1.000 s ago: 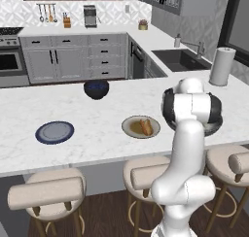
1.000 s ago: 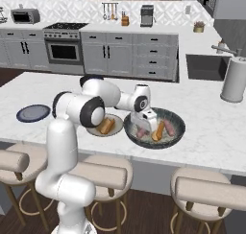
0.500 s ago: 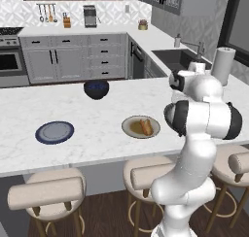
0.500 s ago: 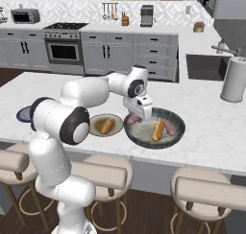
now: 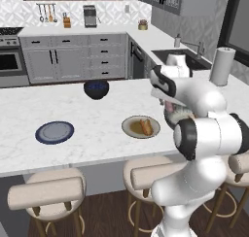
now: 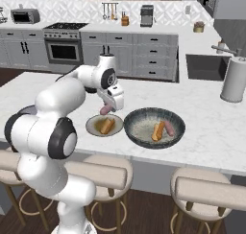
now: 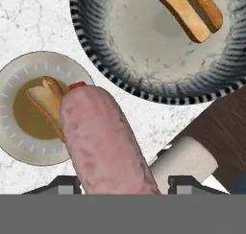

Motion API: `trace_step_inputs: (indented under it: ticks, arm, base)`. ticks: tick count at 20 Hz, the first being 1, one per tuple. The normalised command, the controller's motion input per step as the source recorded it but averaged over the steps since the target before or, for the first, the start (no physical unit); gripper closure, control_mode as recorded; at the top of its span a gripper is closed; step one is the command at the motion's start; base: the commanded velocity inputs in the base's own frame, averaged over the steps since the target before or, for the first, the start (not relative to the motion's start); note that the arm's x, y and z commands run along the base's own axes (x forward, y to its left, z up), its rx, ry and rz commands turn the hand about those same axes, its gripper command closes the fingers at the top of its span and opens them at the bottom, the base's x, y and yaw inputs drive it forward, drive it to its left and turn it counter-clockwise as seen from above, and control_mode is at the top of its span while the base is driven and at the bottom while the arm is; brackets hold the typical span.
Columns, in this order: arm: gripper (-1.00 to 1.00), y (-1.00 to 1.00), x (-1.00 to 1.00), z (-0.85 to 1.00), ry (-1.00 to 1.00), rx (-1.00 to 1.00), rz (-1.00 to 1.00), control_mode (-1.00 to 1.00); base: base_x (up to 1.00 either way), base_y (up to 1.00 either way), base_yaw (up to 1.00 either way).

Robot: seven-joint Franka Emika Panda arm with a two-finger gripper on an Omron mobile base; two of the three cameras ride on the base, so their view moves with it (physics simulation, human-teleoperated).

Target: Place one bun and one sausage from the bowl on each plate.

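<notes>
**Asker:** Above the counter, what differs from a second ago?

**Describer:** The gripper (image 6: 106,108) was low over the bowl (image 6: 144,114). It has since lifted and swung to hang between the bowl and the beige plate (image 6: 94,129). Its fingers are partly closed around a pinkish sausage (image 6: 105,109), which fills the hand view.

**Asker:** How many of each thing?

**Describer:** Two plates: the beige one, just beside the bowl, holds one bun (image 6: 107,125). The blue-rimmed plate (image 5: 54,132) sits well apart, farther along the counter. Inside the bowl lie one bun (image 6: 157,132) and one sausage (image 6: 169,128), side by side. So two buns and two sausages in all.
</notes>
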Motion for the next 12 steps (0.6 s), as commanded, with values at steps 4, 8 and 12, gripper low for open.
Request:
trace_step_inputs:
  ticks: [4, 8, 12]
  arm:
    - [1.0, 1.0, 0.05, -0.58, 0.0, -0.12, 0.0, -1.0]
    - [1.0, 1.0, 0.5, -1.0, 0.02, -0.05, 0.0, -1.0]
    - [1.0, 0.57, 0.45, -0.37, 0.02, -0.02, 0.1, -1.0]
  base:
    - [0.0, 0.0, 0.0]
    - [0.0, 0.0, 0.0]
    - [0.0, 0.0, 0.0]
